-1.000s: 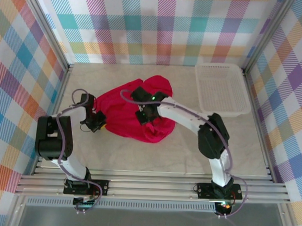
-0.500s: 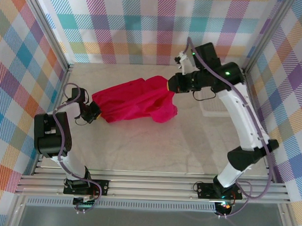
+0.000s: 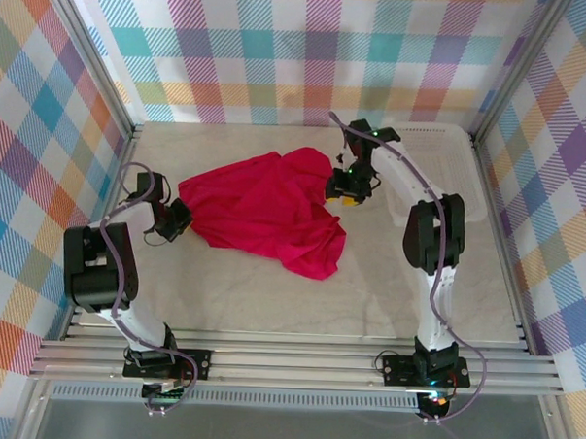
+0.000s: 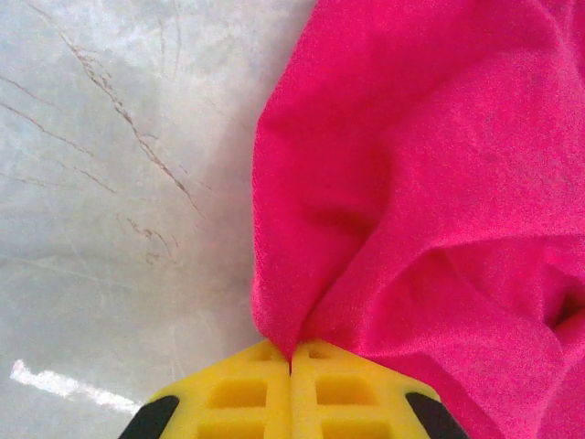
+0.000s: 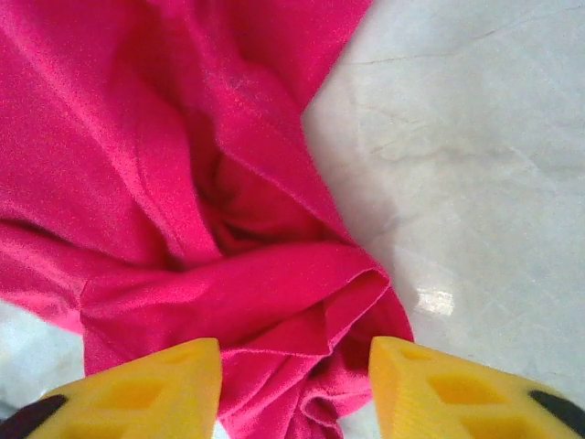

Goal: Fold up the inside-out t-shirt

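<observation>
Two changes since half a second ago: the right gripper (image 3: 341, 195) has let go, its jaws now apart above the shirt (image 3: 264, 209), and it has dropped lower, just left of the basket (image 3: 474, 159). Cloth that hung stretched and lifted toward the basket has slumped onto the table (image 3: 270, 306), crumpled, its near flap spread further from the basket. At the end farthest from the basket, the left gripper (image 3: 179, 217) stays pinched shut on the shirt.

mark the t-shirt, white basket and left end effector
t-shirt (image 3: 264, 204), top view, middle of the cloth
white basket (image 3: 451, 156), top view, bare mesh floor
left end effector (image 4: 292, 357), left wrist view, where the pads meet
</observation>
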Robot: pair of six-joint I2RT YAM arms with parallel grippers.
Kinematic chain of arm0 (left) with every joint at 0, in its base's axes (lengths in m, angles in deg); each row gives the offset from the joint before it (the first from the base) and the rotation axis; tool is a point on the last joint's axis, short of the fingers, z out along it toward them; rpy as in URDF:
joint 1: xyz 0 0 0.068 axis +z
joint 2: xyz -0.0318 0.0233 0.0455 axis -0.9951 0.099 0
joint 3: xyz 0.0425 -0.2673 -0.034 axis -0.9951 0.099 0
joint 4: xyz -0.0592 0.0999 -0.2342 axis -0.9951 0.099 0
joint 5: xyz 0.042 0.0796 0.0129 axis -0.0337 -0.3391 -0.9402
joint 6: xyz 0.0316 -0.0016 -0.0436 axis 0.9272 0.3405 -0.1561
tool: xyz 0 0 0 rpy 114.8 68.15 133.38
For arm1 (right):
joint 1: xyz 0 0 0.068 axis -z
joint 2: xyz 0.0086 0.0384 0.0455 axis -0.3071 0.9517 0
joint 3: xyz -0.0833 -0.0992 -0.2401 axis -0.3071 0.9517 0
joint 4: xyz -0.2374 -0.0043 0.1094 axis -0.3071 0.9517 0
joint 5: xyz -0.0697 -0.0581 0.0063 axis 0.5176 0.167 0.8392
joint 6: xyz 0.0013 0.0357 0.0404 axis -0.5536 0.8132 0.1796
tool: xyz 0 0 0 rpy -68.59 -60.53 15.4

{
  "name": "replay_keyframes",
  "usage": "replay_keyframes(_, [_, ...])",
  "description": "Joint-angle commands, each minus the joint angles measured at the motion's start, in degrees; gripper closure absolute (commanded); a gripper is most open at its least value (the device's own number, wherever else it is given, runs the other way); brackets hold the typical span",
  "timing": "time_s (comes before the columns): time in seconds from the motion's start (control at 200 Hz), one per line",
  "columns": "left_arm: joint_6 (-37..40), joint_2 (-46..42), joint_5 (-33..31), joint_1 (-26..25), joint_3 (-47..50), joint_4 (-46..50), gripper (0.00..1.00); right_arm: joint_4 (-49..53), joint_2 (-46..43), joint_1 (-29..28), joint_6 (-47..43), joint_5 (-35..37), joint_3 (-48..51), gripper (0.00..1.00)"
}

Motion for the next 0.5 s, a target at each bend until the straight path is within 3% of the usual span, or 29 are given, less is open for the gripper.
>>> replay_keyframes(0.0, [-0.08,-3.15,-0.48,-1.18,1.56,-0.31,1.0,-4.18,-7.78,-3.74,2.44,1.36,4.62,0.54])
replay_keyframes(0.13, [-0.01,-3.88,-0.48,-1.44,2.43,-0.32,1.0,-11.67,-13.81,-6.61,5.54,-5.21,15.46,0.62])
replay_keyframes(0.25, [0.27,-3.97,-0.56,-1.56,2.69,-0.06,1.0,-15.71,-13.31,-8.23,7.59,-6.83,20.69,0.65])
replay_keyframes(0.29, [0.45,-3.97,-0.63,-1.52,2.56,0.03,1.0,-16.64,-12.46,-8.72,8.29,-8.4,21.72,0.62])
replay_keyframes(0.4, [0.63,-4.19,-0.75,-1.53,2.61,0.48,1.0,-18.26,-10.1,-10.95,9.38,-8.55,23.04,0.43])
replay_keyframes(0.495, [0.59,-4.41,-0.74,-1.48,2.57,0.48,1.0,-20.01,-7.15,-12.29,10.2,-8.46,22.92,0.42])
